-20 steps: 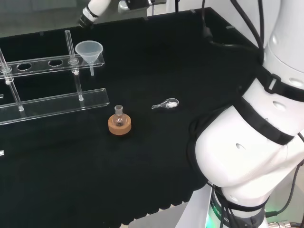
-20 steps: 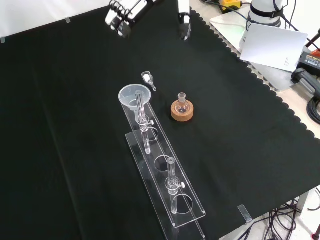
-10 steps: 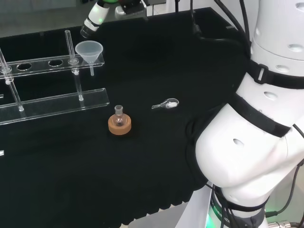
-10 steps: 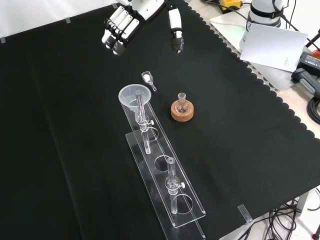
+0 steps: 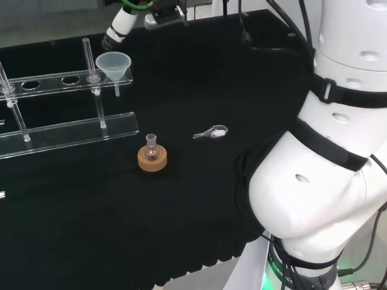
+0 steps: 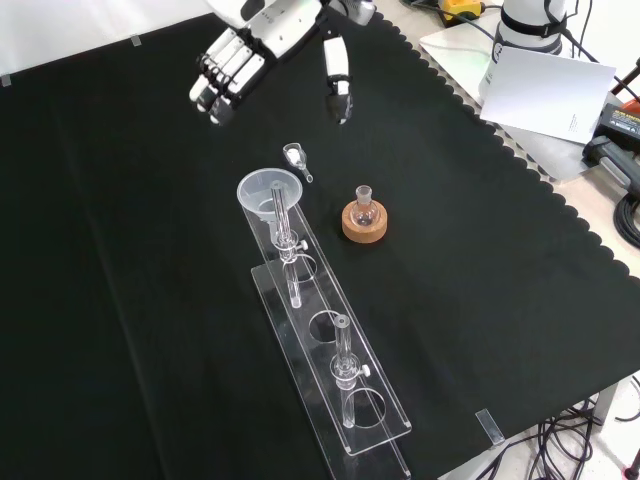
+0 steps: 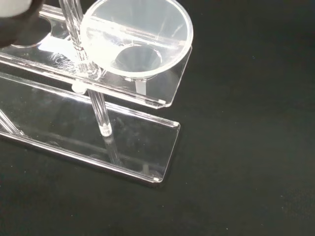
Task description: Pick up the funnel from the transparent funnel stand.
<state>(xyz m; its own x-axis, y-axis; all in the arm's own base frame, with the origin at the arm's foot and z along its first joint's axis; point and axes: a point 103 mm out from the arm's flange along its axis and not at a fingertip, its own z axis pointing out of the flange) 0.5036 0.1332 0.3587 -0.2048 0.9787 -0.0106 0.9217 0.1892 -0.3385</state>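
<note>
I see hand (image 6: 262,50) spread above cloth, clear of funnel (image 6: 267,192). Funnel seated in end hole of transparent stand (image 6: 335,372), bowl empty. Small flask (image 6: 364,208) on cork ring (image 6: 364,224).

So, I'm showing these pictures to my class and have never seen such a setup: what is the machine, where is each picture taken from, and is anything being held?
It is a white robot arm with a hand of fingers and a thumb, open and holding nothing. One camera looks over the arm from behind, one faces it from the front, one sits at the wrist. On the black cloth stand a clear funnel stand with a funnel in its end hole, a small flask on a cork ring, and a small scoop.
</note>
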